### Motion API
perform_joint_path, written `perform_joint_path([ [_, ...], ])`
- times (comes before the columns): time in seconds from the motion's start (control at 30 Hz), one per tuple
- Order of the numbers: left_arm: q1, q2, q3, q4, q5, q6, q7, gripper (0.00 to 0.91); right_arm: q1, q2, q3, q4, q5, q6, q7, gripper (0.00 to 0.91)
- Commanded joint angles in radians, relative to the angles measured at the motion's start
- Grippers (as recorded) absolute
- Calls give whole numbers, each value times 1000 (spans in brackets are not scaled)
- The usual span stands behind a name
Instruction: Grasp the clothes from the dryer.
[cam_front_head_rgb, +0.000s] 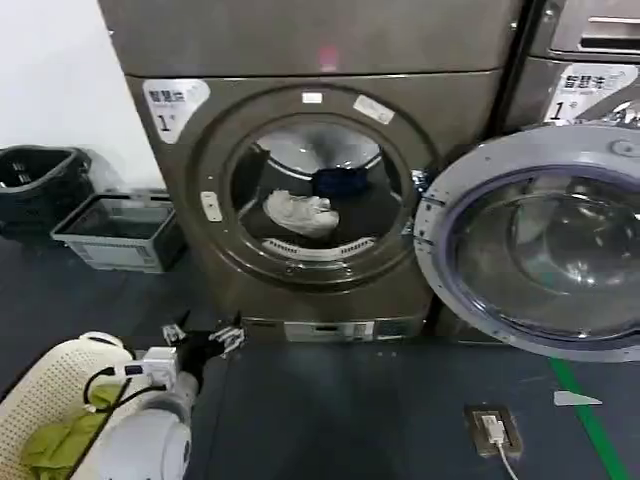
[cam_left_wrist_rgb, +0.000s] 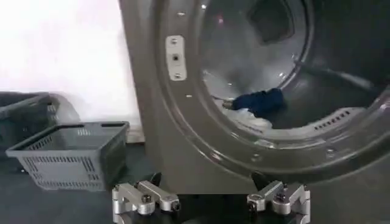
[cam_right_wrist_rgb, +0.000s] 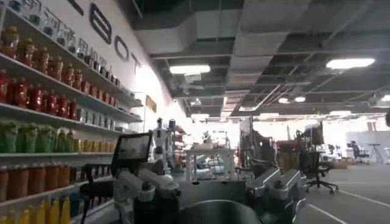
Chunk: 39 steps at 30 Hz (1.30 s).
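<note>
Inside the dryer (cam_front_head_rgb: 310, 190) lie the clothes (cam_front_head_rgb: 302, 213), its door (cam_front_head_rgb: 535, 240) swung open to its right, a basket (cam_front_head_rgb: 115, 232) on the floor to its left.

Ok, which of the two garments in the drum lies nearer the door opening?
The pale grey-white garment. It lies toward the front of the dryer drum, while the dark navy-blue garment sits farther back.
</note>
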Motion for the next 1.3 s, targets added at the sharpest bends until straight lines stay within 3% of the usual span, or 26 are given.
perform_joint_path([
  [0.03,-1,-2,1,4,-2,49,0,907,1,0,-1,-1,2,0,3,907],
  [0.77,-12,-5,8,24,-3,49,-4,907,-8,9,0,-3,-2,15,-3,907],
  [1.07,-19,-2,4,0,21,49,-8,907,-35,2,17,-34,21,76,42,907],
  [1.17,-22,-2,8,-11,40,49,-3,907,-27,-1,22,-32,89,89,74,907],
  [1.3,-23,0,8,-7,39,49,-3,907,-28,9,11,-41,87,122,76,907],
])
